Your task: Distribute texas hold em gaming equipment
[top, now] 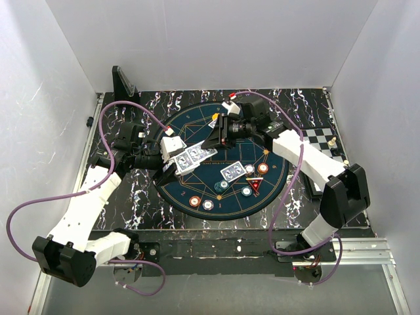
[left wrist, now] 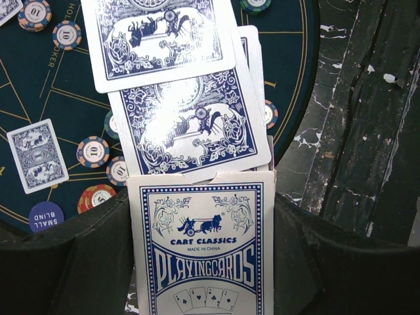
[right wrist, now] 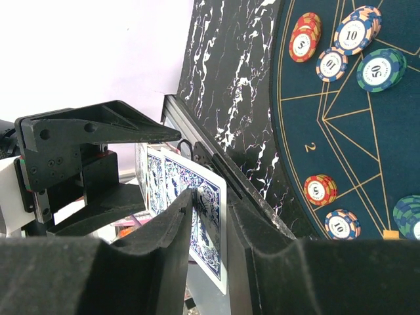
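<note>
The left jaws pinch the card box [left wrist: 202,275] over the round mat's [left wrist: 289,65] left edge. Its length points rightward, with cards [left wrist: 190,125] fanning out. The right jaws straddle one card's [right wrist: 211,249] edge; I cannot tell whether they grip it.

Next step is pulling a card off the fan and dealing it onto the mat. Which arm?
Right. The right tool straddles a fanned card, a finger on each side, not yet clamped. The left tool is shut on the card box that the fan sticks out of, so it is occupied.
</note>
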{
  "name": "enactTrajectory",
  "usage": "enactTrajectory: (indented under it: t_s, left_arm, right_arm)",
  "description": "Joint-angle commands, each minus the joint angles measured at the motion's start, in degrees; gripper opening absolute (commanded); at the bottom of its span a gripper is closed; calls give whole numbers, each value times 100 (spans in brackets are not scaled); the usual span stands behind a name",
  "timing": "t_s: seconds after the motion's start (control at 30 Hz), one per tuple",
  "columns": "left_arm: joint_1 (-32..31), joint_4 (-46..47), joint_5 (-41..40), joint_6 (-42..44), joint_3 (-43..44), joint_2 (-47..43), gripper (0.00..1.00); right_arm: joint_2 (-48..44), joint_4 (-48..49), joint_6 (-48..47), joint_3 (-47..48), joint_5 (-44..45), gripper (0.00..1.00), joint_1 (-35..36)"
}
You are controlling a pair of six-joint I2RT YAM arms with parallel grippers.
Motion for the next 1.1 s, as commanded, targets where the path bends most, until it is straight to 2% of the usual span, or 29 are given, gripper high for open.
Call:
enactTrajectory:
  t_s: [0.0, 0.77, 0.97, 1.07]
  left_arm:
    - [-13, 110, 121, -19, 207, -203, 4]
    - [-13, 137, 121, -63, 180, -229, 3]
    - [-13, 163, 174, -186, 93, -229, 3]
    - [-22, 181, 165, -204, 66, -247, 3]
  right_arm:
    - [-326, -151, -141, 14, 15, 33, -85]
    - [-554, -301, -290, 146, -153, 20, -323]
    - [-423, -608, -483, 593, -310, 8, -428]
    - [-440, -434, -361, 568, -503, 1, -472]
